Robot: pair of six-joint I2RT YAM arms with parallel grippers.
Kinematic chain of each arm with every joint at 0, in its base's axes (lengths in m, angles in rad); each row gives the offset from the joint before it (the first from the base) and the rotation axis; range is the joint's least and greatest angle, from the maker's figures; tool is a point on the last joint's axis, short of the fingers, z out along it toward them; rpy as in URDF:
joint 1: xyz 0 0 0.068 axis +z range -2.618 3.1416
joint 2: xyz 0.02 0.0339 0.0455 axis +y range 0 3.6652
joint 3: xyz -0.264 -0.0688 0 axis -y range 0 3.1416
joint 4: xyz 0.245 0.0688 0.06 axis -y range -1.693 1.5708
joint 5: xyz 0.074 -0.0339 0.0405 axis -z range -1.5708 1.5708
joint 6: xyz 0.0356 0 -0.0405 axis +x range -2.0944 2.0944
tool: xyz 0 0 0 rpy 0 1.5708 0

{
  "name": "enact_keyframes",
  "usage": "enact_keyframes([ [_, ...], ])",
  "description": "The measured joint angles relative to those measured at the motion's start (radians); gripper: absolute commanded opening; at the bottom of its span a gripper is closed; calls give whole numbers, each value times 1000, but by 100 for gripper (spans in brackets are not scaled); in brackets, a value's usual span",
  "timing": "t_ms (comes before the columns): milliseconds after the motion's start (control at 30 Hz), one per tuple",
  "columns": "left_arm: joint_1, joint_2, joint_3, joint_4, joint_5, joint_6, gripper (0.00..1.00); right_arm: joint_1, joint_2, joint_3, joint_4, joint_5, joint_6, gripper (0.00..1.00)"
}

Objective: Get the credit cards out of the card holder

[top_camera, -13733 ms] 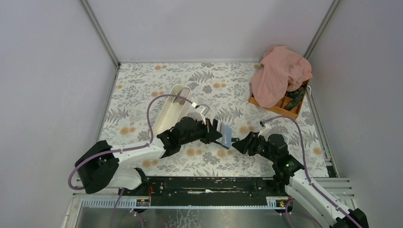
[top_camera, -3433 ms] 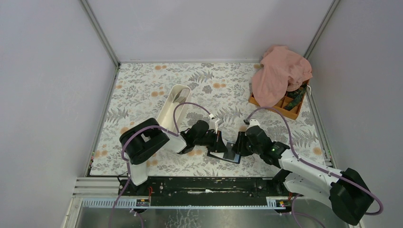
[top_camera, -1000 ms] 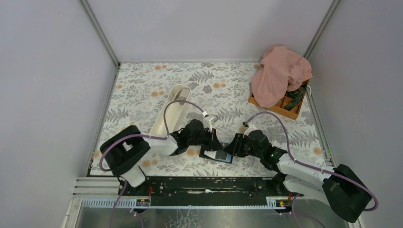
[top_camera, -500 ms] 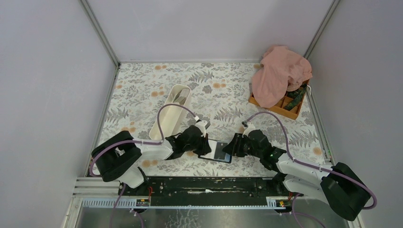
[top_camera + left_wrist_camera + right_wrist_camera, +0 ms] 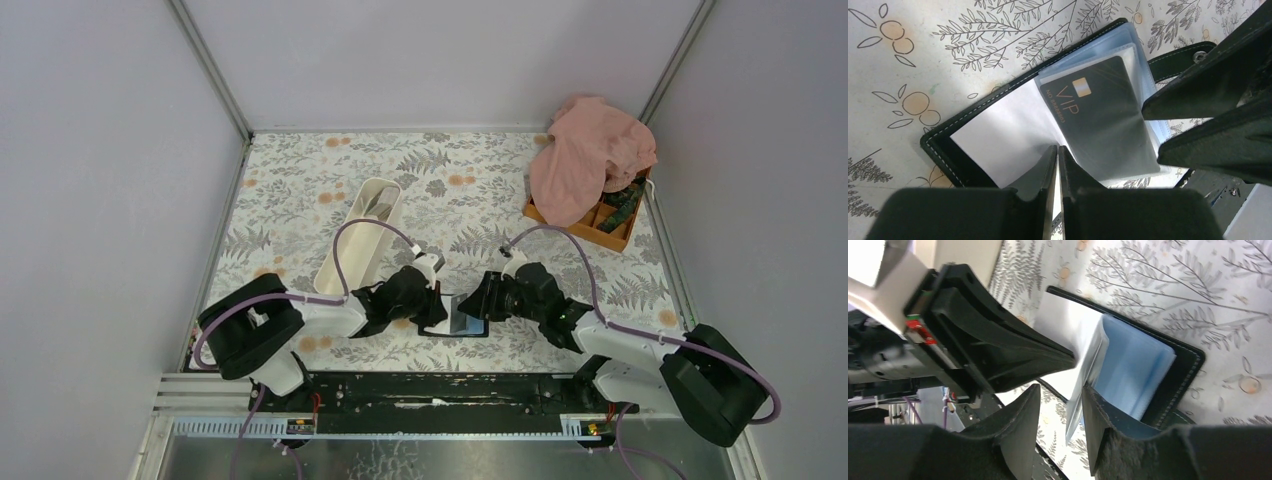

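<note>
Bench (image 5: 480, 170): floral-covered; everything for the job lies near its near edge, within reach of both arms.

Tray (image 5: 352, 250): long and white, left of centre, apart from the work (no part in this step, I judge).

Cloth (image 5: 590, 160): pink, heaped over an orange box (image 5: 603, 232) in the far right corner, well apart from the arms.

Holder (image 5: 470, 325): open and flat on the bench between the two end effectors, black cover down and clear leaves up. Lying flat, the bench takes its weight and leaves both arms free for the leaves.

Left end effector (image 5: 1058, 155): fingers drawn together to a sliver at the near edge of the holder's left leaf. Probably it anchors the holder against a pull; whether it nips the leaf or only presses on it, I cannot tell.

Right end effector (image 5: 1060, 395): fingers apart, straddling a raised sleeve (image 5: 1088, 375) without clamping it. That stance suits either closing on the sleeve or fanning it back to reach the pocket.

Card (image 5: 1103, 115): dark, marked VIP with a gold chip — fully seated in a clear pocket, so none is out yet by this evidence.

Risk: the sleeves are thin and glossy — a pinch may catch plastic rather than card.
</note>
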Motion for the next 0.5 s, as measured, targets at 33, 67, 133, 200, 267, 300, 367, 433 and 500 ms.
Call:
enact_keyframes([
  [33,0,3,0,5,0,0,11,0,2,2,2,-2,0,44],
  [67,0,5,0,11,1,-1,11,0,6,10,8,-12,0,44],
  [133,0,12,-3,28,3,-3,11,1,22,26,20,-30,0,44],
  [200,0,20,-4,47,9,-4,11,1,36,40,32,-47,0,44],
  [267,0,25,-6,62,12,-8,11,1,51,48,47,-57,0,44],
  [300,0,25,-10,69,13,-11,11,1,58,49,53,-61,1,44],
  [367,0,24,-19,83,14,-16,11,2,74,52,69,-74,4,44],
  [433,0,21,-27,94,14,-22,11,5,95,52,97,-83,8,44],
  [500,0,17,-36,104,14,-26,11,15,116,54,125,-87,14,44],
])
